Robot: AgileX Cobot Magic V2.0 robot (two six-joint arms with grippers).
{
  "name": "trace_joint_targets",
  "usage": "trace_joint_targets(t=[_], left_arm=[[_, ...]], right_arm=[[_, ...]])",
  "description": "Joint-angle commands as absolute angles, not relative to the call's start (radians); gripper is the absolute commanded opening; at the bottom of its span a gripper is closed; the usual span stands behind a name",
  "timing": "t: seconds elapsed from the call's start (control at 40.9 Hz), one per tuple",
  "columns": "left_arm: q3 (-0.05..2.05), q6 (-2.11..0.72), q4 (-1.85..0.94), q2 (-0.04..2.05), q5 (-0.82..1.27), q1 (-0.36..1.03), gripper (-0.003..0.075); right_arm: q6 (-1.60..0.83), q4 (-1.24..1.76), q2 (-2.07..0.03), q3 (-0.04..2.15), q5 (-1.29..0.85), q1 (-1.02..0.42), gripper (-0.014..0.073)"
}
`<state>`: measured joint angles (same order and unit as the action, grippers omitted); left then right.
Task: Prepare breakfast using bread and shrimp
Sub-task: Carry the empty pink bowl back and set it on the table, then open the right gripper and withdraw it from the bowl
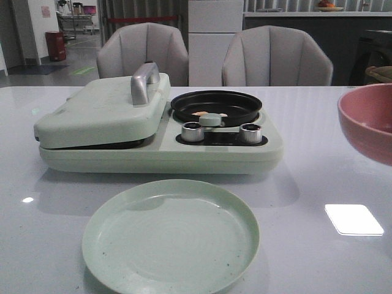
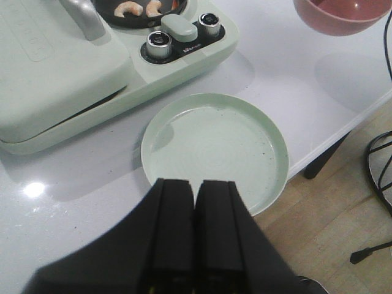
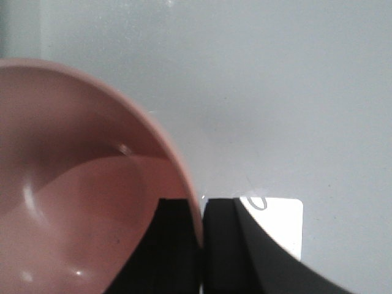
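Small pale orange-pink shrimp (image 1: 202, 113) lie in the black round pan (image 1: 215, 104) of the mint-green breakfast maker (image 1: 159, 150); they also show in the left wrist view (image 2: 128, 8). The bread is hidden; the maker's lid (image 1: 104, 110) with a silver handle (image 1: 144, 81) is down. My left gripper (image 2: 195, 184) is shut and empty, above the near rim of the empty green plate (image 2: 214, 147). My right gripper (image 3: 201, 205) is shut on the rim of a pink bowl (image 3: 73, 184), held above the table at the right (image 1: 367, 119).
The green plate (image 1: 171, 236) sits in front of the maker. Two silver knobs (image 1: 192, 131) and a mint-green knob (image 1: 211, 119) are on the maker's front. The table edge and floor lie near the plate (image 2: 343, 202). Two grey chairs (image 1: 275, 58) stand behind.
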<state>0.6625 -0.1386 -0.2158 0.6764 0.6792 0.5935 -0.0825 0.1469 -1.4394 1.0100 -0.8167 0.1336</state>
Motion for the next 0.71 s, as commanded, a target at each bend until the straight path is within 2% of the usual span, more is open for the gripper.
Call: trace_joint_targets(t=[0.0,0.196,0.245,0.465,0.538,0.685], left_arm=[[0.691,-0.134,-0.229,0.679,0.607,0.598,0.0102],[0.691,-0.134,-0.229,0.679,0.607,0.598,0.0102],[0.691,-0.134,-0.229,0.679,0.607,0.598,0.0102],[0.691,-0.134,-0.233,0.679,0.61,0.598,0.0102],[0.691,-0.134,-0.233,0.679,0.61,0.598,0.0102],[0.691,-0.134,-0.235,0.679,0.612,0.598,0.0102]], right_arm=[[-0.099,0.173,-1.449,1.022,-0.736,0.14,0.0045],[-0.099,0.173,-1.541,1.022,-0.719,0.14,0.0062],[-0.099,0.172,-1.556,1.022,-0.714,0.14,0.0092],[-0.099,0.17,-1.581,1.022,-0.687,0.14,0.0368],[-0.099,0.169,-1.581,1.032,-0.688,0.14,0.0408],[-0.1,0.169,-1.545,1.059,-0.715,0.134,0.0412]])
